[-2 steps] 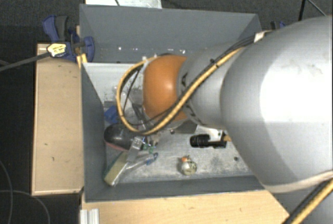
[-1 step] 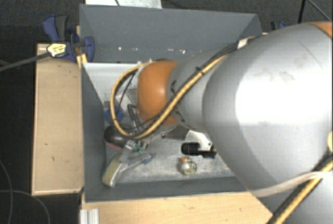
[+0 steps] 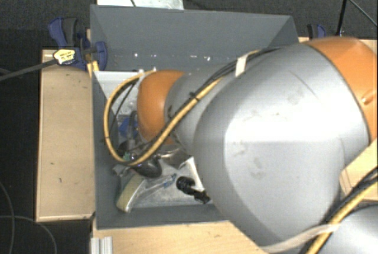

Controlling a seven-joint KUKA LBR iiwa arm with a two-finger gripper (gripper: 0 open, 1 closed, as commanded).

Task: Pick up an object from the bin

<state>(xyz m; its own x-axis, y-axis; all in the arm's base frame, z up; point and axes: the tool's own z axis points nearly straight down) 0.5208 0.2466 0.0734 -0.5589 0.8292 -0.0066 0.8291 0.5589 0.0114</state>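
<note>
Camera view. One arm [image 3: 277, 140] enters from the right and covers most of the one grey bin [image 3: 195, 34]. Its wrist carries one orange cover [image 3: 155, 102], and one yellow cable [image 3: 107, 120] loops out past the cover's left side.

The gripper [image 3: 142, 159] lies below the orange cover, low over the left part of the bin floor. It shows as a dark mass among cable and shadow, and I cannot tell whether it is apart, together or clamped on anything.

Loose items counted on the floor strip in front of the arm:
- One pale tool [image 3: 129, 195] with a broad rounded end, lying tilted in the near left corner, just below the gripper.
- One clear stick [image 3: 160, 184], slender, lying just right of the pale tool.
- One black piece [image 3: 188, 185], small, at the arm's edge.
- One blue item [image 3: 124, 127], partly hidden behind the cable loop.

The pale tool and the clear stick lie nearest the gripper.
</note>
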